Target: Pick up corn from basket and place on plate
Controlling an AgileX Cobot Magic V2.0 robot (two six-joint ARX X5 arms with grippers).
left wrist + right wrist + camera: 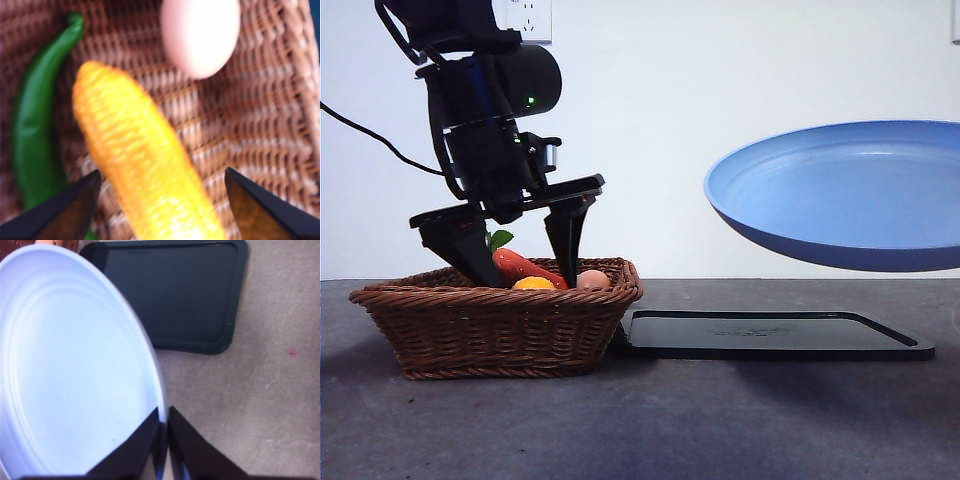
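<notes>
The corn [145, 165], a bumpy yellow-orange cob, lies in the brown wicker basket [260, 130] between the jaws of my left gripper [161, 174]. That gripper is open and the jaws stand apart from the cob on both sides. From the front, the left gripper [518, 262] reaches down into the basket [500, 330] at the left, and only the corn's end [533, 284] shows above the rim. The blue plate [840, 200] hangs tilted in the air at the right. My right gripper [164, 412] is shut on the plate's rim [75, 365].
A flat black tray [770, 335] lies on the grey table just right of the basket, below the plate. In the basket with the corn are a red-orange carrot [525, 267], a peach-pink egg [200, 35] and a long green pepper [35, 125].
</notes>
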